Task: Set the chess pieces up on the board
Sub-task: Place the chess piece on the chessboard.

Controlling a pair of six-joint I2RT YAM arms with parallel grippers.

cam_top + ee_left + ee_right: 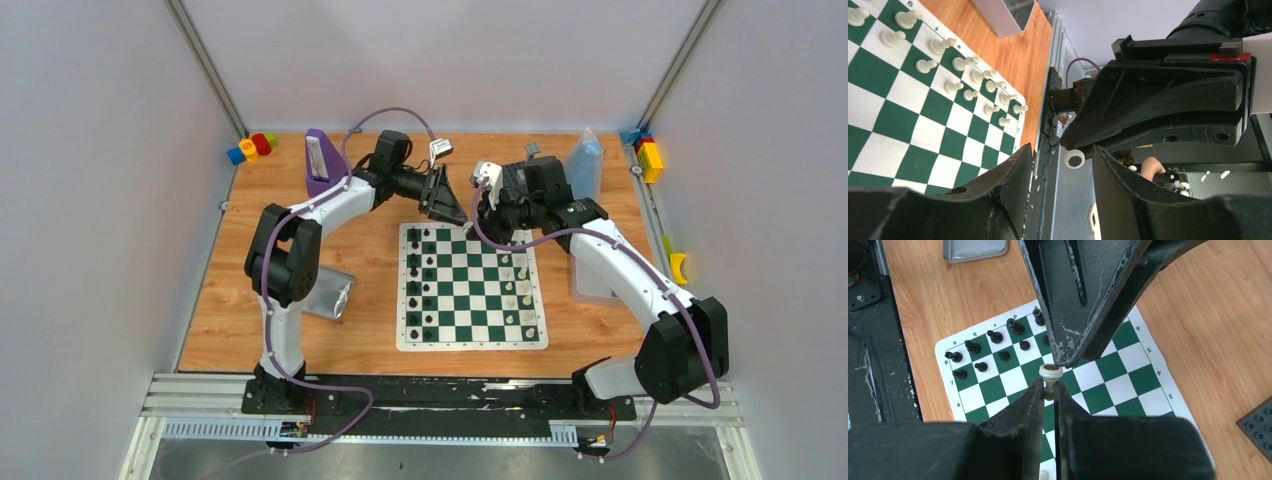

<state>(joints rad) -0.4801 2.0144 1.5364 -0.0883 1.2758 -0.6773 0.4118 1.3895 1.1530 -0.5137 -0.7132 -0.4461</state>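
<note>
Bright, even overhead light, faint soft shadows, top view sharp throughout.

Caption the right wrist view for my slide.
Right gripper pinches a white piece above the board, left gripper close over it.

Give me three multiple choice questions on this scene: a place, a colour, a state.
1. Seen from above, the black plastic chess pieces stand on which side of the green and white checkered mat? A left B right C centre
2. The plastic piece in the right tool is: A black B cream C red
3. The left tool is: A open B shut on a piece C shut empty
A: they fill the mat's left columns. B: it pinches a cream piece. A: its jaws stand apart.
</note>
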